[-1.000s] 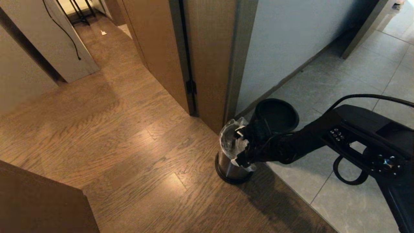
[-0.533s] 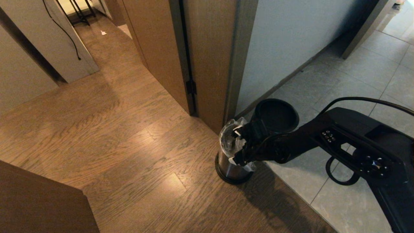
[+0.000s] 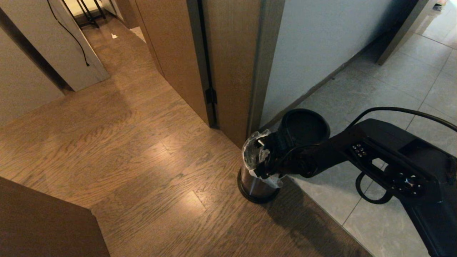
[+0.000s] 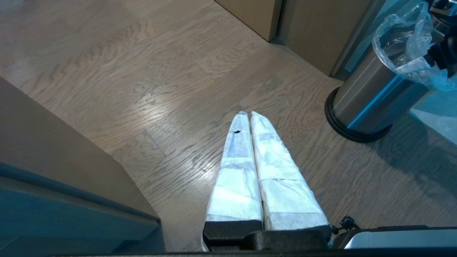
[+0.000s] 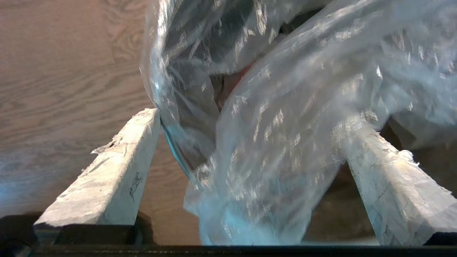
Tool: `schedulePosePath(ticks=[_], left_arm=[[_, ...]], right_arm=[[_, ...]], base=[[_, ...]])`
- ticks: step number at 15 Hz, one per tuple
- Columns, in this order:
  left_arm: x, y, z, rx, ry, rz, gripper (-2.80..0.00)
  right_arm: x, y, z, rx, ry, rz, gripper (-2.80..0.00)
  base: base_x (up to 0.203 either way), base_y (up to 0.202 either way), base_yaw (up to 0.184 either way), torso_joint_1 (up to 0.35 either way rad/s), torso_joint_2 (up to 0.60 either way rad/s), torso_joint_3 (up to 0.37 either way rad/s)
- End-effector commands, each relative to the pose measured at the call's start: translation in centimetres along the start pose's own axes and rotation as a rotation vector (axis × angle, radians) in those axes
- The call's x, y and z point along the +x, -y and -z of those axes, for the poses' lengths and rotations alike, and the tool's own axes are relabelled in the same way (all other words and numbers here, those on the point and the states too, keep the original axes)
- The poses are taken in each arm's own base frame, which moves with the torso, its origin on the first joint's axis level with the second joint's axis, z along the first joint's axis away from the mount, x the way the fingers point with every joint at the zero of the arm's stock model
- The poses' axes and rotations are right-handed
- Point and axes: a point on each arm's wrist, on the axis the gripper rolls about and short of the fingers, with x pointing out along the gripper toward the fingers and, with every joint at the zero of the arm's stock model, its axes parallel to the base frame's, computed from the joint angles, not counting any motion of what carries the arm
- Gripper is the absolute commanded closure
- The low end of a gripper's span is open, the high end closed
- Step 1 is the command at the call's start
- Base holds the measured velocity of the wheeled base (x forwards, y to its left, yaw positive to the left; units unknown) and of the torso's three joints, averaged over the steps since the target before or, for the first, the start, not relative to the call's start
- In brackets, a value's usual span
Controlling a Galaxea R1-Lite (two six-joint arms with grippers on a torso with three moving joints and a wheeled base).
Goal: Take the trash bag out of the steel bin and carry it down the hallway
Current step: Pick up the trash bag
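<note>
Left gripper (image 4: 247, 116) parked over the wood floor (image 3: 142, 160), fingers pressed together, nothing held. Steel bin (image 3: 251, 184) stands at the door-frame corner, trash bag (image 3: 252, 153) in it, folded over the rim. Right gripper (image 3: 262, 159) at the bin mouth, fingers (image 5: 117, 175) spread wide, bag plastic between them

The steel bin (image 4: 371, 96) is polished metal, smooth and shiny, with a matt black base ring (image 4: 353, 134). The trash bag (image 5: 285, 117) lining it is thin clear plastic, crinkled and glinting. Both claws have fingers wrapped in rough whitish tape, frayed at the edges (image 5: 110, 178) (image 4: 246, 171). The wooden floor (image 3: 125, 142) shows strong grain under a soft sheen; the grey tiles (image 3: 375, 89) beside it look smooth and matt.
</note>
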Motion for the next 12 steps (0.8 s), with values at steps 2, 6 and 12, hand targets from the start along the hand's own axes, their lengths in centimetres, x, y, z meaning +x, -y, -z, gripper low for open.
schedulePosePath(ticks=[2, 6, 12], left_arm=[[0.0, 0.0, 0.0, 0.0, 0.0, 0.0, 0.0], [0.0, 0.0, 0.0, 0.0, 0.0, 0.0, 0.0], [0.0, 0.0, 0.0, 0.0, 0.0, 0.0, 0.0]], right_arm=[[0.9, 0.0, -0.2, 0.004, 0.02, 0.005, -2.8], [1.3, 0.7, -0.5, 0.011, 0.04, 0.018, -2.8], [1.9, 2.3, -0.1, 0.03, 0.062, 0.049, -2.8]], base=[[0.0, 0.0, 0.0, 0.0, 0.0, 0.0], [0.0, 0.0, 0.0, 0.0, 0.0, 0.0], [0.0, 0.0, 0.0, 0.0, 0.0, 0.0]])
